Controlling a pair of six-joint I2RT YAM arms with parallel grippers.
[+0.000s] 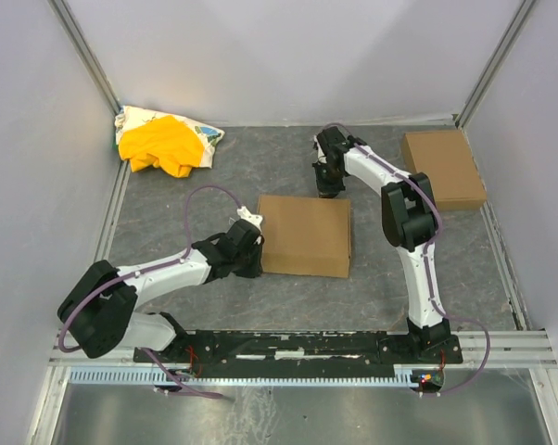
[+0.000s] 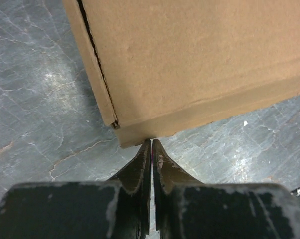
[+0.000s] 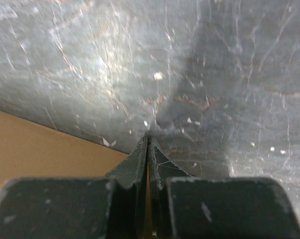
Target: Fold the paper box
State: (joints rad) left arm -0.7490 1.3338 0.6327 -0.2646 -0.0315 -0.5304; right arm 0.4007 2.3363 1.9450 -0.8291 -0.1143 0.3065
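The paper box (image 1: 304,235) lies folded shut as a shallow brown rectangle in the middle of the grey table. My left gripper (image 1: 258,248) is shut and empty, with its tips against the box's front edge near the left corner. In the left wrist view the closed tips (image 2: 151,141) touch the box's lower corner edge (image 2: 190,74). My right gripper (image 1: 329,185) is shut and empty, low over the table just behind the box's far edge. In the right wrist view its tips (image 3: 148,135) point at bare table, and the box (image 3: 35,147) shows at lower left.
A second folded brown cardboard box (image 1: 443,167) sits at the back right by the wall. A yellow cloth (image 1: 163,144) lies on a printed bag at the back left corner. Walls enclose the table on three sides.
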